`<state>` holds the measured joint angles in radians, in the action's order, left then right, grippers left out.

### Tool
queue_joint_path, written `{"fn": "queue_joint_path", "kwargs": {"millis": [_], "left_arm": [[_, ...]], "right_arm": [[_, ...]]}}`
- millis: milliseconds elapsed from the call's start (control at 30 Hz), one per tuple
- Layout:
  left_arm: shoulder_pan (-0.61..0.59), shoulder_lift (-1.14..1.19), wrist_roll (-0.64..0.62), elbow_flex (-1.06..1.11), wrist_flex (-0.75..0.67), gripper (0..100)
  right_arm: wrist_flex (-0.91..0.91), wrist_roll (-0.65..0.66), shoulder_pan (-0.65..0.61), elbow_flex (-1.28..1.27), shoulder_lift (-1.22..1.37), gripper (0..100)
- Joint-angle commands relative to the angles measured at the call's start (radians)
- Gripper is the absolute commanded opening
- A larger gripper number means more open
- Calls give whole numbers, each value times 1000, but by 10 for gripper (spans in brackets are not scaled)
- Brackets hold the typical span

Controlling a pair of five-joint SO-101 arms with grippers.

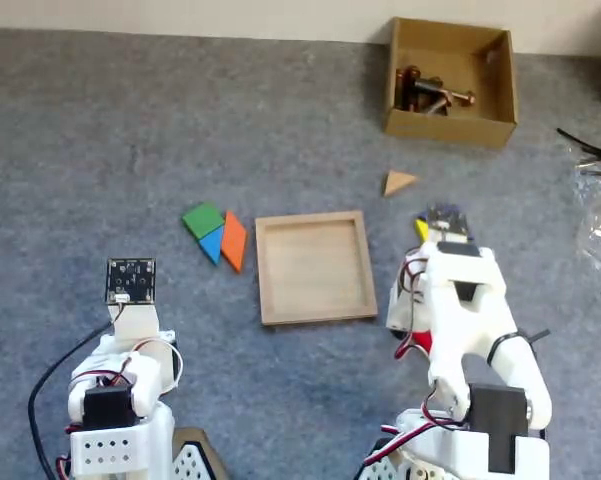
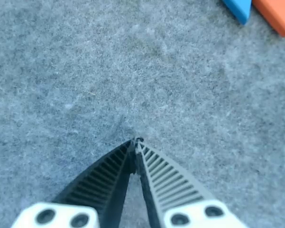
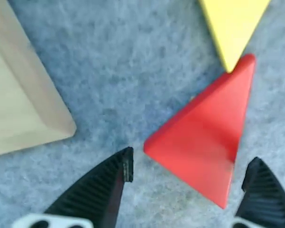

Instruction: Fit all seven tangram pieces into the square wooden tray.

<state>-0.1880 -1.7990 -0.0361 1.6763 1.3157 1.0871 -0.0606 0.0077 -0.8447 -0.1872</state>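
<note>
High view: the square wooden tray (image 1: 315,267) is seen at centre on the grey carpet (image 1: 100,130), nothing inside. Just left of it are clustered a green square piece (image 1: 203,219), a blue triangle (image 1: 213,243) and an orange parallelogram (image 1: 234,241), whose long axis runs up-down the frame. At upper right a plain wooden triangle (image 1: 399,182) points right, below a cardboard box (image 1: 450,80).

Left wrist view: the left gripper (image 2: 135,142) is pinched together over bare carpet, holding nothing.

Right wrist view: the right gripper (image 3: 190,164) is spread wide around a red triangle (image 3: 204,142), untouched. Its narrow corner points away and meets the tip of a yellow triangle (image 3: 232,23).
</note>
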Motion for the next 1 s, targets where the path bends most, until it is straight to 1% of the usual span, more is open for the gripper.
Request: {"fn": "queue_joint_path", "kwargs": {"millis": [0,233,367,967], "left_arm": [[-8,7,-2,21,8,5],[-8,7,-2,21,8,5],[-8,7,-2,21,8,5],[-8,7,-2,21,8,5]], "right_arm": [[-30,-2,-1,-15,-4,348],[-36,5,64,-15,-4,348],[-90,69,62,-19,-4,348],[-105,75,59,-22,-4,347]]}}
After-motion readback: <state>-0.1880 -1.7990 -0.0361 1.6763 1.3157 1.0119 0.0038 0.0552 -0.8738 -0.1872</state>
